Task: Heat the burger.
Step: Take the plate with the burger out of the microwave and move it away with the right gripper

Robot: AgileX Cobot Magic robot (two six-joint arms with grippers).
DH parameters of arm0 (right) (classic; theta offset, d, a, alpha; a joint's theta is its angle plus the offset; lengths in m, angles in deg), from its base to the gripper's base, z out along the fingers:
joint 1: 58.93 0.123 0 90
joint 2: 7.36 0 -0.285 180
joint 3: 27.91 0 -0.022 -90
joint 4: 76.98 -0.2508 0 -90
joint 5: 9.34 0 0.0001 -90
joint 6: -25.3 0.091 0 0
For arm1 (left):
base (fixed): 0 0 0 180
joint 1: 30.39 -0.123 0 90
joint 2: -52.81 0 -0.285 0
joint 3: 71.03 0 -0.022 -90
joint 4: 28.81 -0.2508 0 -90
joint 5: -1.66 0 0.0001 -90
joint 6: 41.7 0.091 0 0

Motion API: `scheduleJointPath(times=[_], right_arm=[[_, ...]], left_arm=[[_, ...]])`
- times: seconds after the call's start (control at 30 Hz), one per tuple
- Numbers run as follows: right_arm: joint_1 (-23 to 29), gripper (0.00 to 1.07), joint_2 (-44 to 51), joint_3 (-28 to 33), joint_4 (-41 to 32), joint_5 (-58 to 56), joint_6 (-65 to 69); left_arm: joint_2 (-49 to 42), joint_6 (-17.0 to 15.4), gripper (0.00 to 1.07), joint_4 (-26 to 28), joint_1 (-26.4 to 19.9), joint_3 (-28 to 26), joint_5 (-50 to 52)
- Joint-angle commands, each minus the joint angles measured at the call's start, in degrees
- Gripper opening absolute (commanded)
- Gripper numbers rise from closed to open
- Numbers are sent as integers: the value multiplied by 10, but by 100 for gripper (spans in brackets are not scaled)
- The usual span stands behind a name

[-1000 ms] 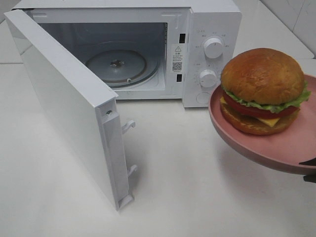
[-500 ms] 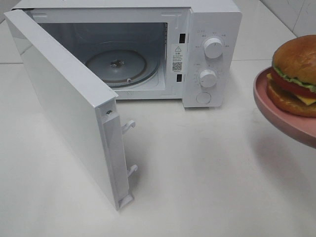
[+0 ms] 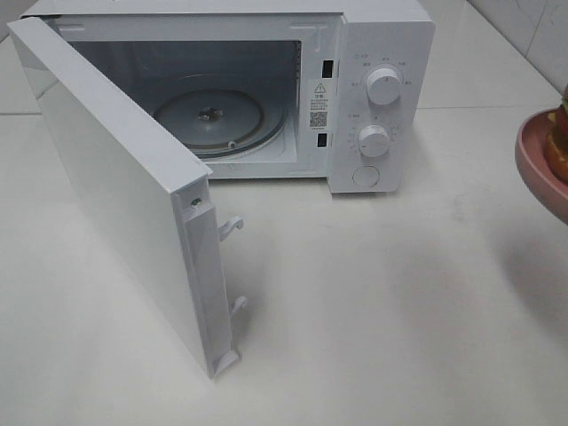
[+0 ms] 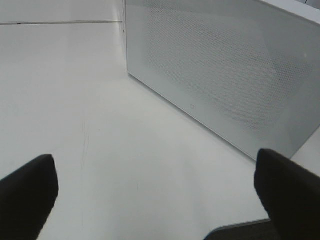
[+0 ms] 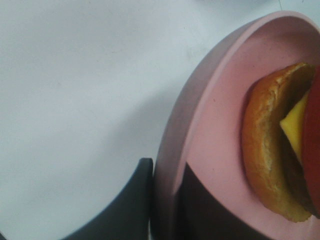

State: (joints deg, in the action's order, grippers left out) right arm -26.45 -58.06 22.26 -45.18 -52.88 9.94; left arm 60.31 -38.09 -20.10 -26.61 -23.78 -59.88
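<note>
The burger (image 5: 275, 150) lies on a round pink plate (image 5: 220, 115); the right wrist view shows its bottom bun, yellow cheese and red tomato. My right gripper (image 5: 165, 200) is shut on the plate's rim, with one dark finger (image 5: 131, 200) outside and one inside. In the exterior view only the plate's edge (image 3: 540, 169) and a sliver of burger (image 3: 559, 146) show at the far right, held above the table. My left gripper (image 4: 160, 195) is open and empty, high over the table, facing the outer face of the microwave door (image 4: 220, 75).
The white microwave (image 3: 382, 53) stands at the back with its door (image 3: 115, 169) swung wide open to the front left. Its glass turntable (image 3: 210, 115) is bare. Two knobs and a button are on its right panel. The white table (image 3: 355, 302) lies in front.
The plate with the burger has moved to the right, from beside the microwave's control panel to almost out of the exterior view. The microwave and its door have not moved.
</note>
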Motion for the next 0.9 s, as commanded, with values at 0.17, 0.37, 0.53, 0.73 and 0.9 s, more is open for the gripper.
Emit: scheduleJointPath(times=[0.17, 0.37, 0.53, 0.73, 0.9], right_arm=[[-2, 0, -35, -6, 77, 20, 109], [-2, 0, -78, -6, 101, 17, 214], [-2, 0, -113, -8, 107, 11, 283], [-1, 0, -153, -29, 120, -2, 343], [-1, 0, -197, -44, 122, -13, 388]], left_arm=[[-10, -1, 100, 1, -2, 2, 6], [-10, -1, 100, 1, -2, 2, 6], [-10, -1, 100, 1, -2, 2, 6], [-10, -1, 100, 1, -2, 2, 6], [-10, -1, 100, 1, -2, 2, 6]])
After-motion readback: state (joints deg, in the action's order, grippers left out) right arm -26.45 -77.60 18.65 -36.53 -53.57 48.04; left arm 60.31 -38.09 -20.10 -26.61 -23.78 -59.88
